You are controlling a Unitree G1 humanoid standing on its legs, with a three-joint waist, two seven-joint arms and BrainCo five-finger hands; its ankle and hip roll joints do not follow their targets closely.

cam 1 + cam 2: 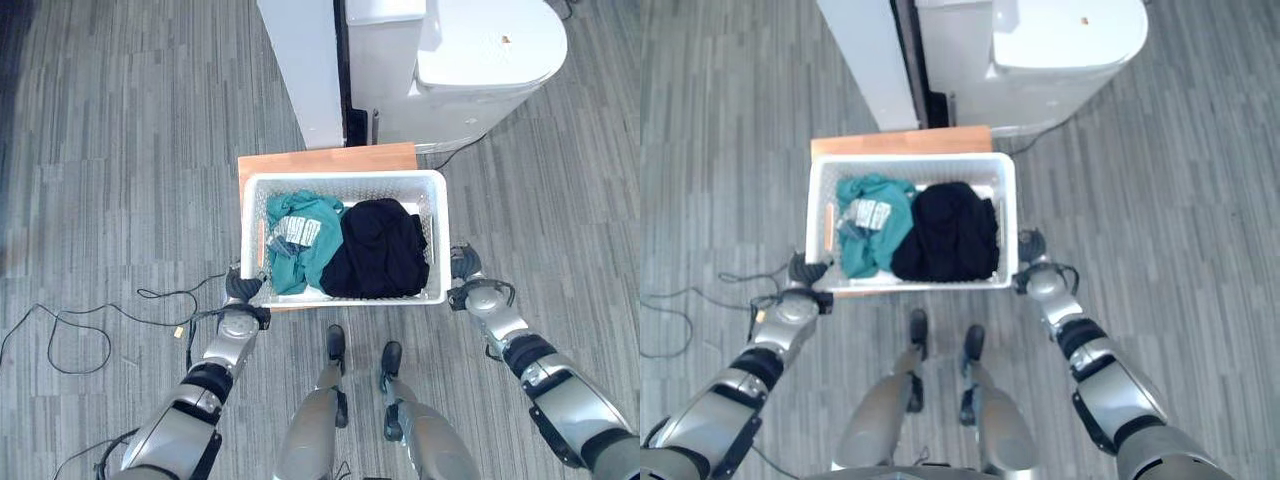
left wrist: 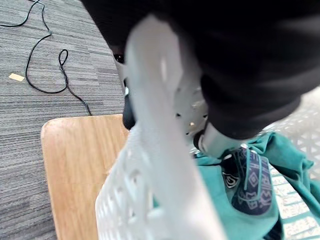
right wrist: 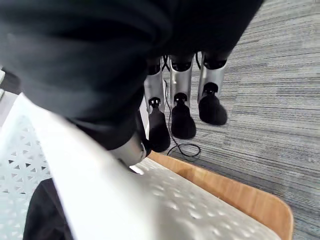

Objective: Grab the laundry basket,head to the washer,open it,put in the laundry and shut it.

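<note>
The left hand gripped the laundry basket at its left rim, thumb inside, near the teal garment. A black garment lay to its right. The right hand met the right rim; its grip could not be judged. The basket sat on a wooden surface, centre frame, below a white washer on grey floor.

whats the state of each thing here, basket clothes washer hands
White perforated plastic laundry basket: upright on the low wooden table, loaded.
Teal garment: crumpled in the basket's left half.
Black garment: piled in its right half.
White top-loading washer: lid down.
Left hand: at the basket's left end, grip unclear.
Right hand: at the right end, grip unclear.
</note>
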